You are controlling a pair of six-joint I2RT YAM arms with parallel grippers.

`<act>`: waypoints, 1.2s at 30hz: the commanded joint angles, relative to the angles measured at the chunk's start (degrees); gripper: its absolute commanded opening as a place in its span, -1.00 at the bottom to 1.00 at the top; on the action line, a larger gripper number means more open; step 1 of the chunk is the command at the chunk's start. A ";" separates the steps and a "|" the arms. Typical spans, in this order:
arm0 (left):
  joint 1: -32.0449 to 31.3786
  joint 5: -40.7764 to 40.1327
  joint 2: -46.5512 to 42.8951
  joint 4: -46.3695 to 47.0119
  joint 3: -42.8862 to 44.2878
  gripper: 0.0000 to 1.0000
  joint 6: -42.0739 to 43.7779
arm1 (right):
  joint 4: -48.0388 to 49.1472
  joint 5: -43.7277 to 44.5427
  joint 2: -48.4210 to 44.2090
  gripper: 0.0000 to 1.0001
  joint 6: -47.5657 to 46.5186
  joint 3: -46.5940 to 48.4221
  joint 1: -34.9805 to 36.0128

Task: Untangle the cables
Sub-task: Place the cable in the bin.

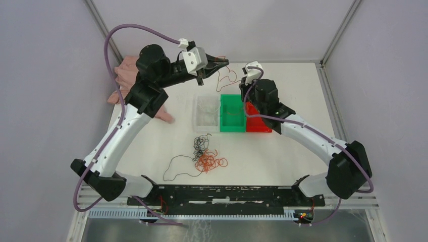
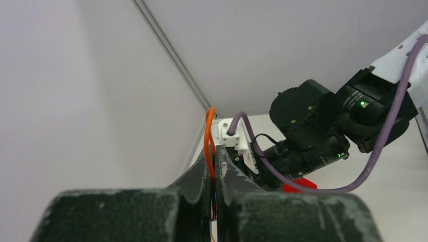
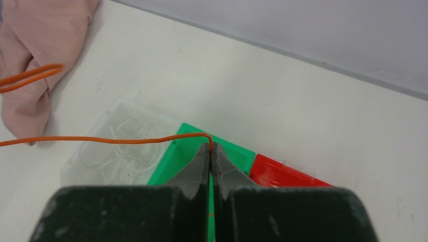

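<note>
Now | white table (image 1: 282, 151) | grey walls (image 1: 227, 25) | pink cloth (image 1: 128, 70) left | cables (image 1: 204, 156) near front

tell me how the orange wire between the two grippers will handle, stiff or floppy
Probably floppy: the orange wire curves loosely between the left gripper and right gripper instead of running straight. Likely very light, being so thin. Once released it may curl up, like the looped pile on the table.

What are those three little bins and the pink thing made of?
The clear bin looks like glossy see-through plastic: whitish wires show through its wall. The green bin and red bin: probably opaque, smooth moulded plastic. The pink cloth: soft matte fabric, judging by its folds.
</note>
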 commanded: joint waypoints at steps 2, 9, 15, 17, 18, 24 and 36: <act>-0.34 -0.34 -2.44 5.98 -2.53 -0.94 -0.57 | 4.08 -1.81 3.53 -0.93 2.34 -0.32 -2.98; -0.34 -1.00 -4.80 6.61 -11.62 -0.94 -1.47 | 3.95 -9.50 9.56 -0.73 8.26 -0.72 -3.96; -0.41 -3.05 -5.27 6.79 -14.76 -0.94 -2.97 | 2.06 -12.23 12.46 -0.35 15.15 0.33 -4.01; -0.32 -4.26 -4.81 6.79 -14.79 -0.94 -3.41 | 0.48 -11.19 11.99 -0.23 15.04 0.60 -4.03; -0.39 -4.72 -4.51 6.79 -14.64 -0.94 -3.59 | -0.78 -10.35 11.46 -0.14 15.09 0.70 -4.06; -0.33 -6.91 -0.24 6.95 -12.73 -0.94 -6.78 | -8.93 -7.93 6.58 0.24 15.66 0.36 -4.43; -0.96 -7.84 11.35 9.76 -7.54 -0.94 -14.79 | -11.68 -3.71 -6.14 0.21 19.11 -11.38 -8.20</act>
